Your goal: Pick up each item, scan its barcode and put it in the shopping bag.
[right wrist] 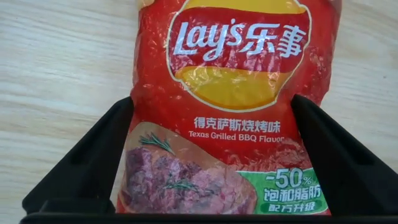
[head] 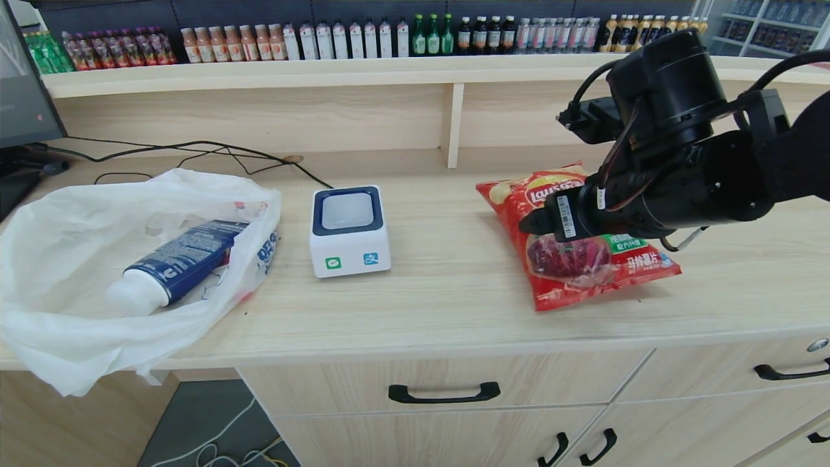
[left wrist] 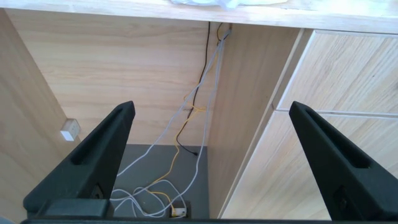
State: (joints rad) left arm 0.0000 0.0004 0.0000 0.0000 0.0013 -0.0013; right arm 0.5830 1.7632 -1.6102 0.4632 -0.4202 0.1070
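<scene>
Near counter point(head: 454, 285) right edge | right gripper point(right wrist: 211, 167) spread wide astride chip bag point(right wrist: 230, 81) | left gripper point(left wrist: 211, 162) wide, empty | risk: slick puffy bag slips out when pinched

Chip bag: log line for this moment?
right tool open, straddling chip bag on counter | left tool open, below counter | blue bottle in shopping bag | scanner between both bags

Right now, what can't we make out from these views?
- chip bag barcode: not on the face shown. In the head view the right arm covers its middle; the right wrist view cuts off its ends.
- blue bottle: in the head view, shopping bag folds cover part of it.
- monitor: cut by the head view's left edge.
</scene>
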